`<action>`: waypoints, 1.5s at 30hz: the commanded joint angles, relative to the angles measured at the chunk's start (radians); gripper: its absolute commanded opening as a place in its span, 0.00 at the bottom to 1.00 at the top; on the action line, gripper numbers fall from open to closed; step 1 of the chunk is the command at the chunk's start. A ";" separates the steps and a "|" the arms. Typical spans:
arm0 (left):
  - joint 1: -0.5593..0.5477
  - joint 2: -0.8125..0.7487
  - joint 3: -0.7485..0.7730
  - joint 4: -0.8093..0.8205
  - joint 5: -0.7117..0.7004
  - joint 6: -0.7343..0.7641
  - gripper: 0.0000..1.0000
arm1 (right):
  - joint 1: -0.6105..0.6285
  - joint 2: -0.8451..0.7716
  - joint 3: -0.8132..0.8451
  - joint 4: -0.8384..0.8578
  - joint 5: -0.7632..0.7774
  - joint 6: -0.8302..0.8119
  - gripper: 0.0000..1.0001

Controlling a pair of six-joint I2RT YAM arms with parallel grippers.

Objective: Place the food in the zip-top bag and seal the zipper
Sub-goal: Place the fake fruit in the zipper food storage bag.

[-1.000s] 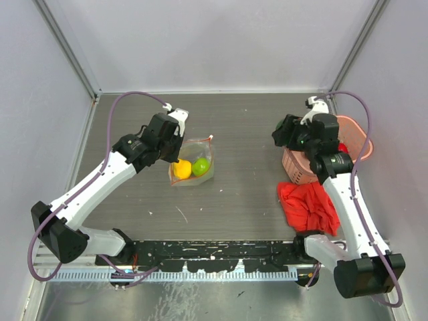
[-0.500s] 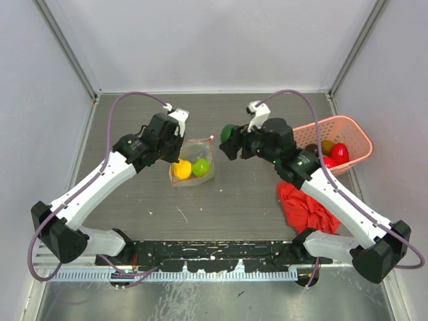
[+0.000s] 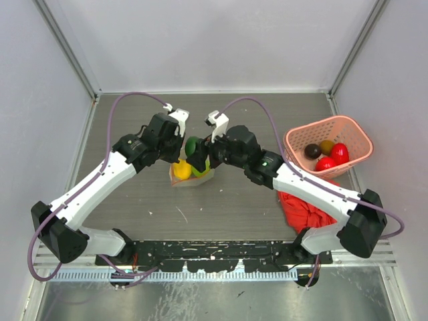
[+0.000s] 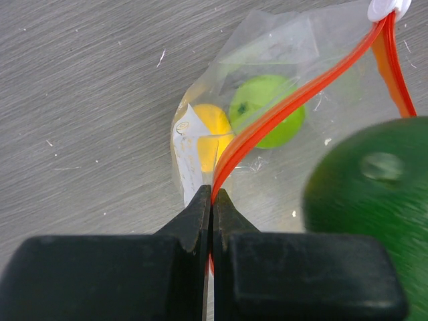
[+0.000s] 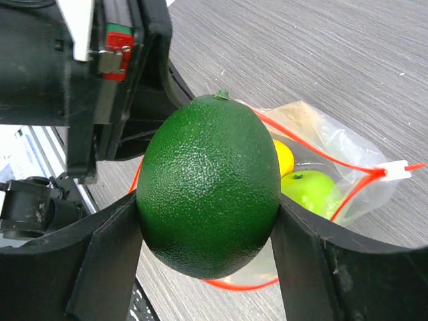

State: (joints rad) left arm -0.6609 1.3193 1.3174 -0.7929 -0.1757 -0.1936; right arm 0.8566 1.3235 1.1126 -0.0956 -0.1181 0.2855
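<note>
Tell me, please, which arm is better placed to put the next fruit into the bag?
Right. The right end effector holds the dark green fruit close over the open zip-top bag, while the left end effector is shut on the zipper, probably keeping it open.

The zip-top bag (image 4: 281,60) is showing clear, its zipper (image 4: 294,107) running red-orange along the edge, with a white tab (image 4: 386,8) at the strip's end and a white label (image 4: 189,157) on the bag's side. Inside the bag, a yellow fruit (image 4: 214,122) and a light green fruit (image 4: 267,110) are showing through the plastic. Just over the bag, a dark green fruit (image 5: 208,186) with finely pebbled skin is sitting in the black right hand (image 5: 208,207); the left hand (image 4: 212,197) at the bag's edge is showing black too. Well right of the bag, a pink lattice basket (image 3: 319,124) is holding a dark brown fruit (image 3: 311,151), an orange fruit (image 3: 327,146) and red fruits (image 3: 340,152), with a red cloth (image 3: 309,207) beside it. The tabletop (image 3: 247,194) under the bag is showing grey with fine streaks.
</note>
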 commanded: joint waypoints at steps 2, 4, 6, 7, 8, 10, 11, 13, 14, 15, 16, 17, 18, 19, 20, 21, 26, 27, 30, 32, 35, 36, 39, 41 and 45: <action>-0.002 -0.022 0.003 0.046 0.012 -0.004 0.00 | 0.004 0.055 -0.017 0.146 -0.021 0.024 0.48; -0.001 -0.022 0.004 0.046 0.012 -0.004 0.00 | 0.004 0.078 -0.011 0.139 -0.025 0.031 0.48; -0.002 -0.022 0.003 0.046 0.012 -0.005 0.00 | 0.004 0.098 -0.002 0.125 -0.031 0.036 0.48; -0.001 -0.022 0.004 0.046 0.012 -0.005 0.00 | 0.004 0.108 0.004 0.113 -0.032 0.037 0.48; -0.001 -0.022 0.005 0.045 0.012 -0.006 0.00 | 0.004 0.118 0.012 0.101 -0.034 0.037 0.48; 0.000 -0.022 0.004 0.045 0.011 -0.007 0.00 | 0.004 0.134 0.024 0.079 -0.038 0.043 0.49; -0.001 -0.021 0.005 0.045 0.011 -0.008 0.00 | 0.005 0.144 0.032 0.069 -0.040 0.047 0.49; 0.000 -0.019 0.004 0.046 0.012 -0.010 0.00 | 0.004 0.169 0.051 0.039 -0.057 0.048 0.49; 0.000 -0.020 0.005 0.046 0.011 -0.010 0.00 | 0.004 0.179 0.054 0.032 -0.074 0.049 0.49; 0.000 -0.020 0.004 0.046 0.011 -0.010 0.00 | 0.004 0.184 0.055 0.033 -0.085 0.055 0.50; 0.001 -0.020 0.004 0.046 0.011 -0.010 0.00 | 0.004 0.189 0.052 0.035 -0.088 0.061 0.50; 0.000 -0.020 0.005 0.045 0.011 -0.011 0.00 | 0.004 0.195 0.053 0.036 -0.091 0.063 0.50; 0.001 -0.021 0.003 0.045 0.011 -0.012 0.00 | 0.005 0.203 0.060 0.033 -0.099 0.062 0.51; 0.001 -0.022 0.004 0.046 0.011 -0.011 0.00 | 0.004 0.213 0.073 0.020 -0.105 0.057 0.51; 0.000 -0.022 0.003 0.047 0.012 -0.011 0.00 | 0.004 0.224 0.084 0.005 -0.103 0.055 0.51; 0.000 -0.021 0.003 0.047 0.013 -0.011 0.00 | 0.004 0.236 0.096 -0.007 -0.100 0.055 0.52; 0.000 -0.022 0.002 0.047 0.017 -0.009 0.00 | 0.004 0.268 0.135 -0.038 -0.066 0.068 0.54; 0.001 -0.022 0.003 0.047 0.020 -0.010 0.00 | 0.004 0.270 0.138 -0.039 -0.032 0.079 0.56; 0.000 -0.022 0.003 0.048 0.028 -0.009 0.00 | 0.004 0.270 0.143 -0.028 0.075 0.107 0.60; 0.000 -0.023 0.003 0.049 0.030 -0.010 0.00 | 0.004 0.271 0.132 0.018 0.123 0.121 0.61; 0.000 -0.023 0.003 0.049 0.031 -0.009 0.00 | 0.004 0.287 0.118 0.086 0.167 0.145 0.65; 0.000 -0.024 0.002 0.050 0.031 -0.009 0.00 | 0.004 0.297 0.121 0.098 0.180 0.152 0.67; 0.001 -0.025 0.001 0.050 0.033 -0.009 0.00 | 0.004 0.330 0.130 0.119 0.237 0.179 0.72; 0.001 -0.026 0.001 0.050 0.034 -0.010 0.00 | 0.004 0.335 0.119 0.146 0.278 0.207 0.76; 0.001 -0.027 0.001 0.050 0.042 -0.012 0.00 | 0.004 0.338 0.095 0.208 0.325 0.255 0.83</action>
State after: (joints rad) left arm -0.6609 1.3193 1.3174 -0.7887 -0.1509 -0.1974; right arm 0.8562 1.6745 1.2015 -0.0231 0.1070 0.4713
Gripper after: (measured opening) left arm 0.007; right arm 0.806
